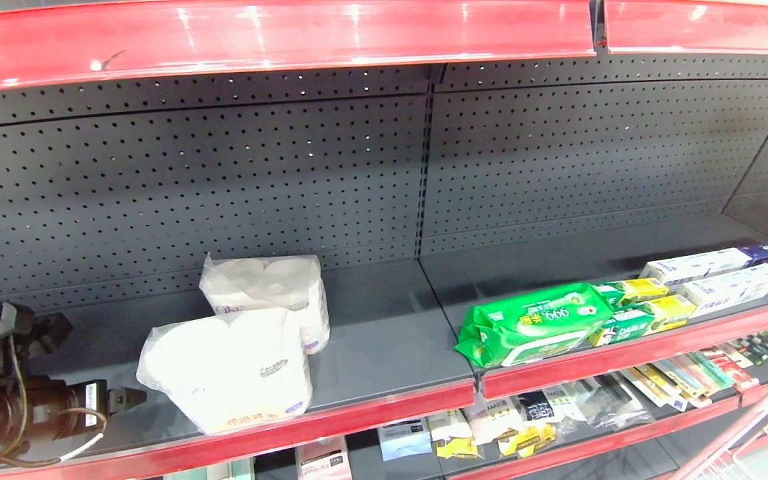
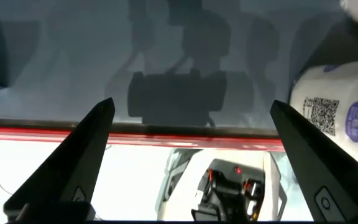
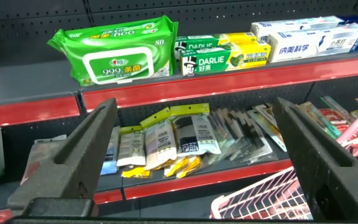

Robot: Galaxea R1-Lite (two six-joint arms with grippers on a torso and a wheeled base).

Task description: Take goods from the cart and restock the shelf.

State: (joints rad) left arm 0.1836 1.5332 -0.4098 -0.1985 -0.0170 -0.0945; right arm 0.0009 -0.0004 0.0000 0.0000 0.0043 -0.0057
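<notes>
Your left gripper (image 2: 192, 104): jaws spread, holding nothing, at the red front edge of the shelf (image 1: 384, 340), beside the front toilet paper pack (image 1: 227, 370); rear toilet paper pack (image 1: 267, 287) just behind it, left of centre; green wipes pack (image 1: 531, 320) and toothpaste boxes (image 1: 644, 310) at right; your right gripper (image 3: 196, 102): jaws spread, empty; pink cart (image 1: 751, 433) in the lower right corner.

The paper roll pack (image 2: 337, 118) beside the left gripper (image 2: 192, 104) is cut off; so is the pink cart (image 3: 266, 199) near the right gripper (image 3: 196, 102).
</notes>
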